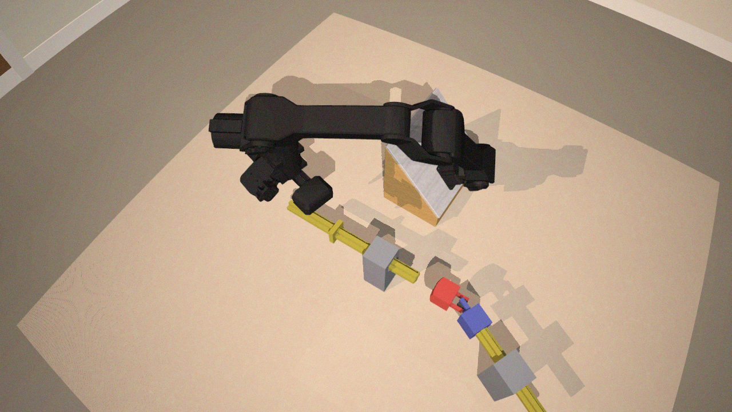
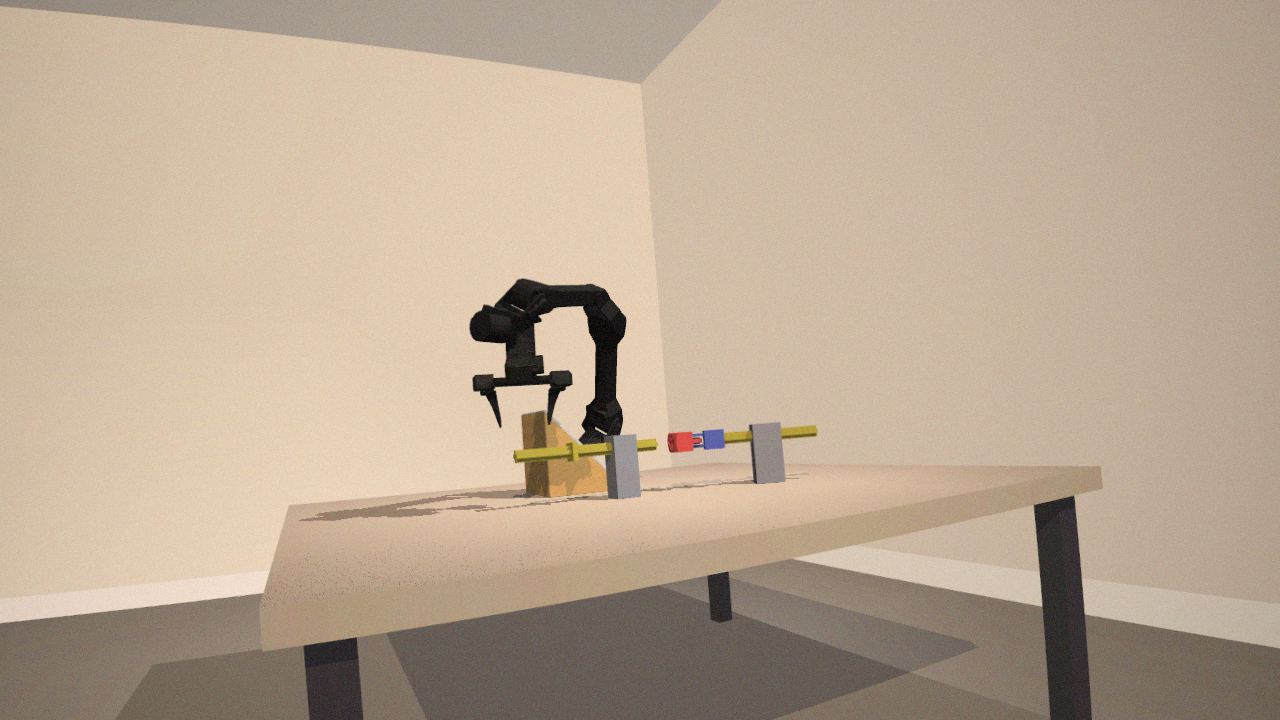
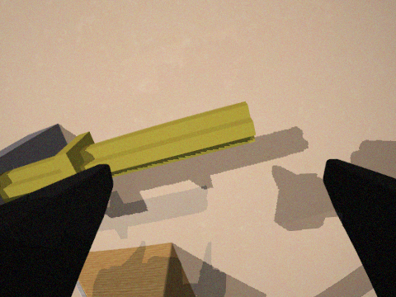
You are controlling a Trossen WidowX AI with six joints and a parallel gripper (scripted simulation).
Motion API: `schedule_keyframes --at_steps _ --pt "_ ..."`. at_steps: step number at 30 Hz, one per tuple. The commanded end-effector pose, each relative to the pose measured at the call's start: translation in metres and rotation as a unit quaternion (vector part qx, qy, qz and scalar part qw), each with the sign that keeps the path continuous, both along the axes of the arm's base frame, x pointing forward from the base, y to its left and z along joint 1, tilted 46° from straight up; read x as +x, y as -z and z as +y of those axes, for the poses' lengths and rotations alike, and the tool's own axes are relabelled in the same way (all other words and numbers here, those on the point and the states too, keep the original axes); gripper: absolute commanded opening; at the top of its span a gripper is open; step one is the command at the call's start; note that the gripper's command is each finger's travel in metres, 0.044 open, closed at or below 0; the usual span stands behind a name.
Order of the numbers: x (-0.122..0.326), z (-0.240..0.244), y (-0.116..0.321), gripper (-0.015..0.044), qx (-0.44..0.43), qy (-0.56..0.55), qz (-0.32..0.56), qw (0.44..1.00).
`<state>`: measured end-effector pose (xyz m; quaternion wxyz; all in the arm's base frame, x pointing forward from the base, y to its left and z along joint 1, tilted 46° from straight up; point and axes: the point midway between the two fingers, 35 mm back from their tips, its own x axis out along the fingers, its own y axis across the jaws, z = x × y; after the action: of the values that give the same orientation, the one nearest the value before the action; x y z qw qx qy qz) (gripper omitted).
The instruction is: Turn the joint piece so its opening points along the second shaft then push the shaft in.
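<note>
My gripper (image 2: 525,424) (image 3: 219,172) is open and empty, above the outer end of the second shaft. This yellow shaft (image 1: 312,217) (image 2: 541,454) (image 3: 177,136) has a collar (image 1: 335,231) (image 2: 573,451) (image 3: 78,153) and runs through the grey second block (image 1: 376,271) (image 2: 623,465) (image 3: 33,144). Its inner end stands a short gap from the red joint piece (image 1: 446,293) (image 2: 680,441), whose opening faces it and looks roughly in line. The joint piece is hinged to a blue part (image 1: 474,320) (image 2: 713,438) on the first shaft (image 1: 490,342) (image 2: 739,437), held by the first block (image 1: 513,371) (image 2: 768,454).
A wooden wedge (image 1: 401,186) (image 2: 572,470) (image 3: 132,264) with a grey sloped top stands behind the second shaft, close to the arm's base. The arm's upper links reach over it. The table (image 1: 205,307) (image 2: 805,528) bears both blocks.
</note>
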<state>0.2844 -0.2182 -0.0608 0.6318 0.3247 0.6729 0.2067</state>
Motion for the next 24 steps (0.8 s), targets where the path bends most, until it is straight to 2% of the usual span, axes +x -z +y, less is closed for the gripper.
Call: schedule_keyframes --at_steps 1,12,24 --pt "0.0 0.005 0.005 0.044 0.005 0.043 0.039 0.998" --pt "0.0 0.016 0.017 0.044 0.009 0.18 0.164 0.97" --pt "-0.001 0.029 0.03 0.044 0.016 0.32 0.295 0.9"
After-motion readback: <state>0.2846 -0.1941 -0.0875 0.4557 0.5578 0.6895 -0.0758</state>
